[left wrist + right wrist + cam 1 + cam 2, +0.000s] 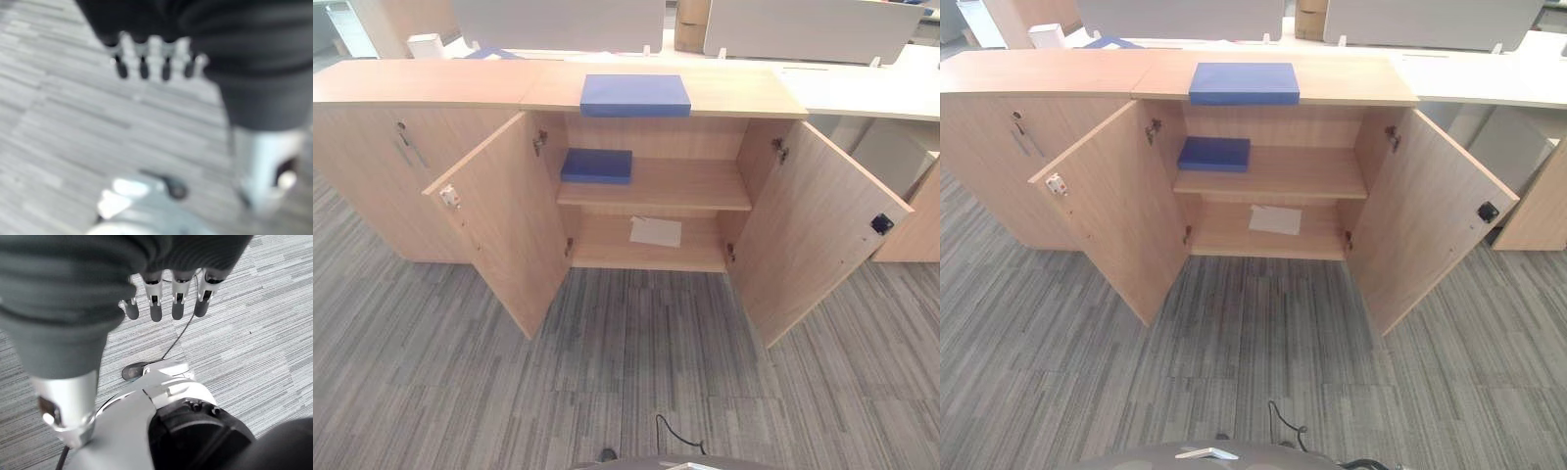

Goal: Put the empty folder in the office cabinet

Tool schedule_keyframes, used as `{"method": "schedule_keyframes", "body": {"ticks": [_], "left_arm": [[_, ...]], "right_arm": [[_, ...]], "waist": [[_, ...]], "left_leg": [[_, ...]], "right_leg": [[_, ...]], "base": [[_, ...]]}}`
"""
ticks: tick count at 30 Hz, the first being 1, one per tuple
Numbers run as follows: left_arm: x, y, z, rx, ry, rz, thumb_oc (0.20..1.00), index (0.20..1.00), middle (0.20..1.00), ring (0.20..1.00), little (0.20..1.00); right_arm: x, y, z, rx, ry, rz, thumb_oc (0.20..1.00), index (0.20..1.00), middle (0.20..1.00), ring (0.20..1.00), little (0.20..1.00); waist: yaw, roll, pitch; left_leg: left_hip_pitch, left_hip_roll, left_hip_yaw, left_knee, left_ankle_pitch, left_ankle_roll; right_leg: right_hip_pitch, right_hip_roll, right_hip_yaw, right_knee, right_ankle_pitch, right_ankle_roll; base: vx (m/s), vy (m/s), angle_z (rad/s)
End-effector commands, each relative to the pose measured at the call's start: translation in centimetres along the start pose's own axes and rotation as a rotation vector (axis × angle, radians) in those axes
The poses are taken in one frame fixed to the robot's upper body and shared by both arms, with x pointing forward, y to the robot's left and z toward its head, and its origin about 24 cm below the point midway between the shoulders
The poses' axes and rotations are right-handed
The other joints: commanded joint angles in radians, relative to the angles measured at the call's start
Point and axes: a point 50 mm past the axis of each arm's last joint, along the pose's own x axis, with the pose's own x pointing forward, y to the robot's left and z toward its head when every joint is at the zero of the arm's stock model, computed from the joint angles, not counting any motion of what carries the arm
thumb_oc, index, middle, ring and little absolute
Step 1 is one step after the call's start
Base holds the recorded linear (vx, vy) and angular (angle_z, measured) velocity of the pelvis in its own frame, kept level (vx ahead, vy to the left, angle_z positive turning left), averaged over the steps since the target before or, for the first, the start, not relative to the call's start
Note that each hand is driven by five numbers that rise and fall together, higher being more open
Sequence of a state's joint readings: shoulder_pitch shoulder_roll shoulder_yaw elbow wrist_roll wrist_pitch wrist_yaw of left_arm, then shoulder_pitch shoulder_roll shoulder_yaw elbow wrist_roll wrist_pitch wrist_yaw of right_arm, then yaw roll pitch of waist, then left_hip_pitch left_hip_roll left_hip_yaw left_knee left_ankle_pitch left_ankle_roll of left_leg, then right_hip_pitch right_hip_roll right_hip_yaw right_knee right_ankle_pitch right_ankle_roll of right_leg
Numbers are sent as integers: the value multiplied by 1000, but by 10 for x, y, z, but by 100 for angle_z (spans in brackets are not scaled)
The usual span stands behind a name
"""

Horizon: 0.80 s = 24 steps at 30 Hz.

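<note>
A blue folder (pixel 635 95) lies flat on top of the wooden office cabinet (pixel 724 93), above its open middle section. A second blue folder (pixel 597 165) rests on the left of the upper shelf (pixel 685 184) inside. Both cabinet doors (pixel 499 220) stand swung wide open. My left hand (pixel 154 56) hangs over the carpet with its fingers straight and nothing in it. My right hand (pixel 168 296) also hangs over the floor, fingers relaxed and empty. Both hands are far from the folders.
A white sheet of paper (pixel 656 232) lies on the lower shelf. A closed cabinet (pixel 382 157) with a handle adjoins on the left. White desks (pixel 871 88) stand behind and to the right. Striped grey carpet (pixel 626 372) stretches between me and the cabinet.
</note>
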<state>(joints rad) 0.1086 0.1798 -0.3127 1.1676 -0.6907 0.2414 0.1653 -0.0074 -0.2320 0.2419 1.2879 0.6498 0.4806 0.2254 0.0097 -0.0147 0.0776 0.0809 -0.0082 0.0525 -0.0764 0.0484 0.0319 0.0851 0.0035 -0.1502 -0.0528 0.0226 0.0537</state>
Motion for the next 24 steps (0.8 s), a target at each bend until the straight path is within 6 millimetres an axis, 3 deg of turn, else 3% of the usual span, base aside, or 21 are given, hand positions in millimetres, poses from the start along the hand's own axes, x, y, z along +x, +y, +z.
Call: {"method": "schedule_keyframes", "body": {"ticks": [1, 24], "left_arm": [[-1, 3, 19, 24, -24, 29, 1000, 1000, 1000, 1000, 1000], [-1, 2, 17, 13, -14, 22, 1000, 1000, 1000, 1000, 1000]], "right_arm": [[3, 18, 2, -55, 28, 38, 1000, 1000, 1000, 1000, 1000], [3, 19, 3, -60, 26, 38, 1000, 1000, 1000, 1000, 1000]], "waist": [[4, -32, 22], [2, -29, 22]], "left_leg": [[-7, -70, 21, -11, -76, 17], [-5, -72, 18, -11, -77, 18]], "right_leg": [[0, -5, 4, -34, 20, 41], [1, -2, 7, -34, 17, 38]], "base": [[0, 0, 0], [0, 0, 0]]}}
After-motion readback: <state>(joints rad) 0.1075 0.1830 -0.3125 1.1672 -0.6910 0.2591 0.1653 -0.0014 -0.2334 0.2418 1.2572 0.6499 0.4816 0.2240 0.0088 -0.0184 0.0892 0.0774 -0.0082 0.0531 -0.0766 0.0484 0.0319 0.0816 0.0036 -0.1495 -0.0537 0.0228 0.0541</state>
